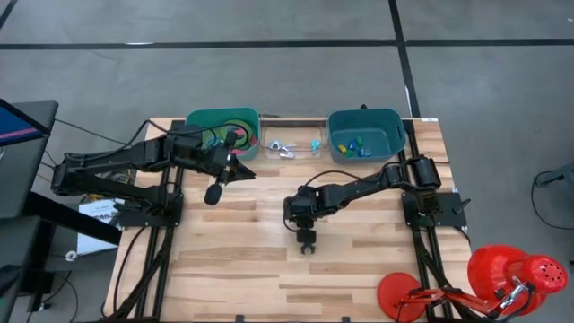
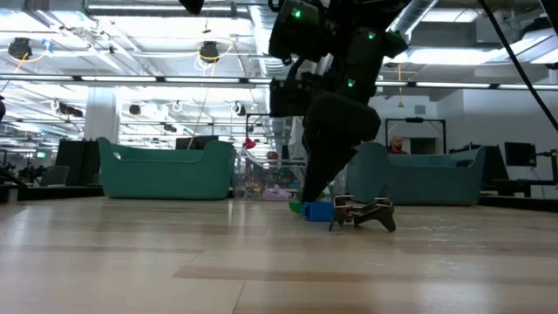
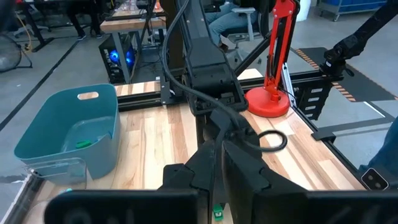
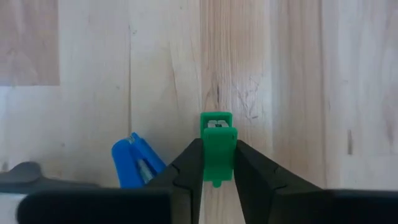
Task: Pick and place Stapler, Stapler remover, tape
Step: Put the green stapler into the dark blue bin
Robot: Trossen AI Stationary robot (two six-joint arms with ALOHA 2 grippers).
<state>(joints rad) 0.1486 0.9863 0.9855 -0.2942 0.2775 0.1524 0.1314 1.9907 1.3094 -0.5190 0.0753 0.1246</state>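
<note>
A small green stapler (image 4: 217, 144) lies on the wooden table (image 1: 233, 269) near its middle, and my right gripper (image 4: 216, 155) stands over it, shut on it. Close beside it lie a blue stapler (image 4: 134, 163) and a black stapler remover (image 2: 364, 212). Green tape rolls (image 1: 221, 128) lie in the left teal bin (image 1: 199, 119) at the far edge. My left gripper (image 1: 215, 190) hangs raised in front of that bin, shut, with nothing visible between its fingers. My right gripper pinches the green stapler's two long sides (image 4: 206, 155) between its two fingers, at the stapler's near end. The fingers come steeply from above and lie along the stapler. The stapler rests flat on the table.
A right teal bin (image 1: 389, 124) holds small coloured pieces. A clear tray (image 1: 296, 145) stands between the two bins. A red desk lamp (image 1: 502, 276) sits at the near right corner. Bare wood lies toward the near edge.
</note>
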